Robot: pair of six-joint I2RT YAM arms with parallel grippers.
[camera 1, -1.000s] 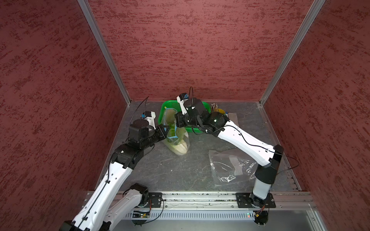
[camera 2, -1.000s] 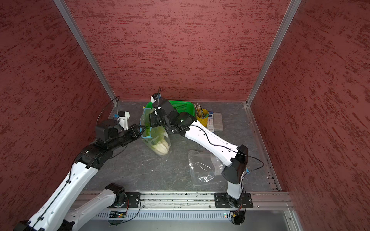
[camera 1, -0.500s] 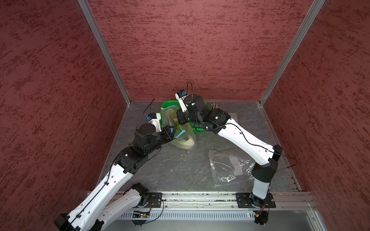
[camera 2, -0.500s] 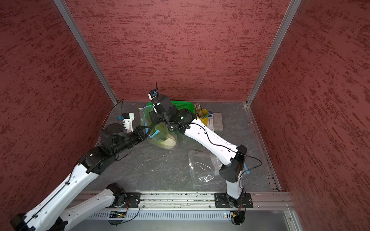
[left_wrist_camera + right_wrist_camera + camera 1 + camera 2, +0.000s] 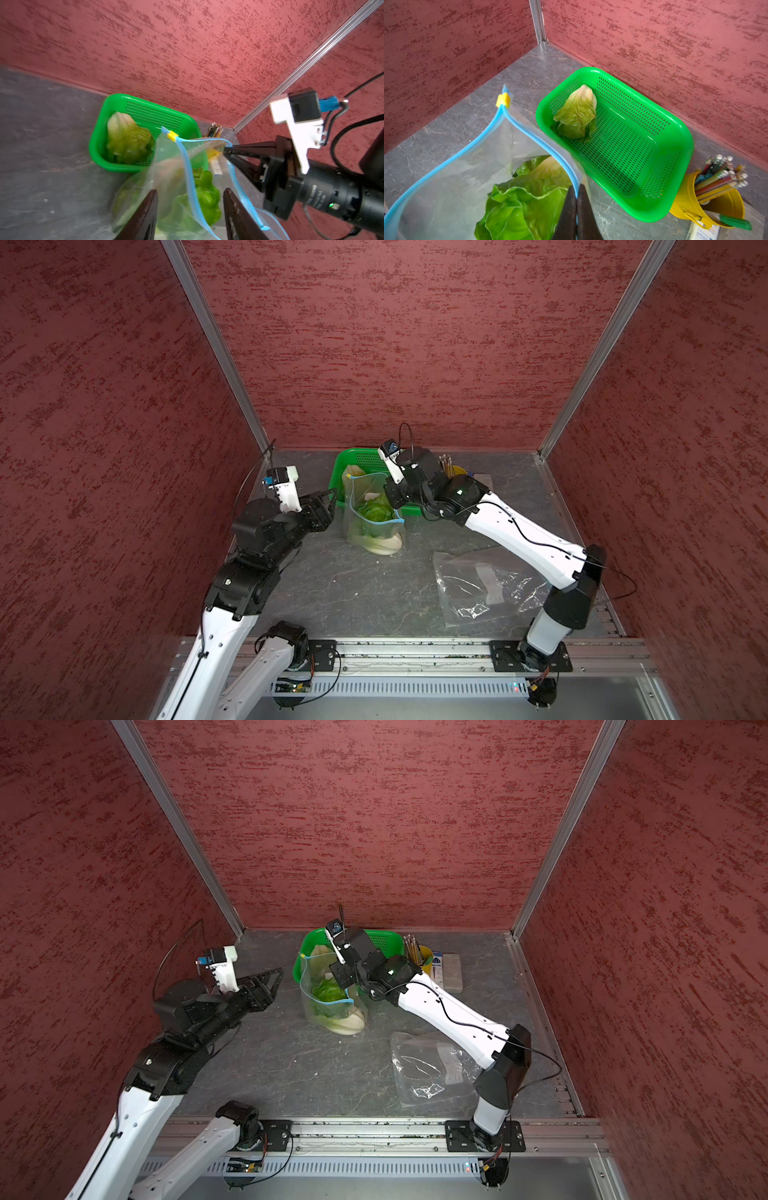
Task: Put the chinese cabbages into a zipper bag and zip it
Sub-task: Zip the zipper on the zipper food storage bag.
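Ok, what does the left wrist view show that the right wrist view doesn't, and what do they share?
Only the left wrist view: the left gripper, open, and the right gripper from outside, pinching the bag at its rim. Only the right wrist view: the yellow pencil cup seen clearly, with a green pen by it. Both: the open bag's yellow slider, the bagged cabbage, and a loose cabbage in the green basket.

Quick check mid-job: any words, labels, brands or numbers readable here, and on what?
No text is legible.
White print on the right arm's black joint: blurred.
Blue print on the small box by the yellow pencil cup: too small.
White card in the spare clear bag: unreadable.
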